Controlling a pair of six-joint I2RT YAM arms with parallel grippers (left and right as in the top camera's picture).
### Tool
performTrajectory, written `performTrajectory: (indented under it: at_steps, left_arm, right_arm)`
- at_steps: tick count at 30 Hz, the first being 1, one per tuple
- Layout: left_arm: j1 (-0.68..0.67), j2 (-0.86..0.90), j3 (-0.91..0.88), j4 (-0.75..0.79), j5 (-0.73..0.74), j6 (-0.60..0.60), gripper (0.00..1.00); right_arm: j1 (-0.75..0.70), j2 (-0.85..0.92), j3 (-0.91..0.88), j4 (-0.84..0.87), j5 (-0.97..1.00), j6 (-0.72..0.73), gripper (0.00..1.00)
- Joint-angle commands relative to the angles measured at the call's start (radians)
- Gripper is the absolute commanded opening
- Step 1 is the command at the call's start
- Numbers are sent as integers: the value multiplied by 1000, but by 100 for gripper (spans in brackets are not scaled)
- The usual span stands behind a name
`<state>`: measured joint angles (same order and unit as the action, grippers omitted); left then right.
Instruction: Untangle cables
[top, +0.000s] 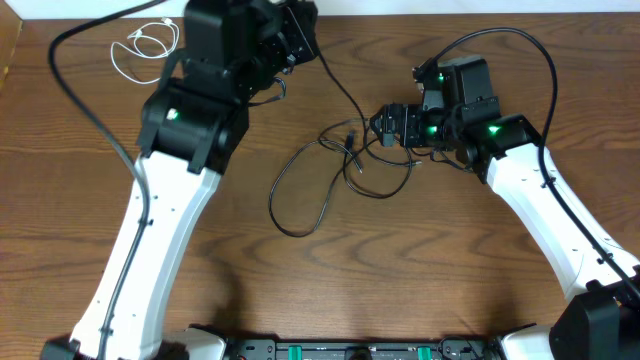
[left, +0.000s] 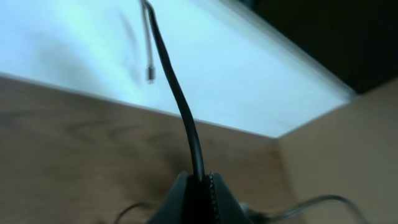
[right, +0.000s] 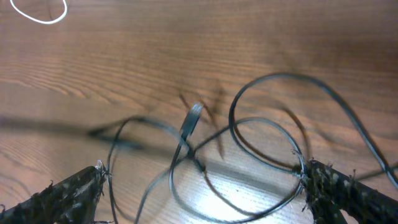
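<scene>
A tangle of thin black cables (top: 345, 150) lies mid-table, with one long loop (top: 300, 195) trailing toward the front. My left gripper (top: 300, 40) is raised at the back and shut on one black cable (left: 180, 106). That strand runs taut from its jaws down to the tangle, and a small plug end (left: 150, 73) hangs beside it. My right gripper (top: 385, 128) is wide open just right of the tangle. In the right wrist view its fingers (right: 74, 190) straddle several black loops (right: 261, 149) without pinching them. The short white cable (top: 145, 45) lies coiled at the back left, apart from the rest.
Thick black leads (top: 85, 100) fixed to the arms arc over the table at the back left and back right. The table's back edge (top: 450, 12) runs just behind my left gripper. The white cable (right: 38, 12) also shows in the right wrist view's top left corner.
</scene>
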<state>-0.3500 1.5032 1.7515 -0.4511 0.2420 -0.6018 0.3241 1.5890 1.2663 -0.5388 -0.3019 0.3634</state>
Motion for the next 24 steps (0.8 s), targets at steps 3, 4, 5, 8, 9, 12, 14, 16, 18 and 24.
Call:
performTrajectory:
  at_steps: [3,4,5,8,9,12,14,16,18,24]
  left_arm:
    - [0,-92,12,83,65,-71,7]
    - [0,-103,12,99,64,-78,8]
    - [0,-113,12,114,65,-87,7]
    - [0,-146,12,151,65,-143,7]
    - [0,-156,12,171,64,-144,7]
    - [8,-181,12,240,61,-144,7]
    - [24,-197,12,293,60,-144,7]
    - [43,-209,12,328,60,-144,7]
    - [66,-218,12,351,56,-145,7]
    - [127,-224,12,389,-71,-245,8]
  right_arm:
    - [5,7,-4,43,4,34,99]
    - [5,7,-4,55,4,34,99]
    - [5,7,-4,64,4,34,99]
    - [5,8,-4,92,8,32,99]
    - [5,8,-4,96,8,33,98]
    - [6,10,-4,81,8,28,65]
    - [6,12,-4,51,7,6,43]
    - [7,12,-4,21,7,6,22]
    - [8,12,-4,0,-4,6,6]
    - [8,12,-4,-19,-51,6,5]
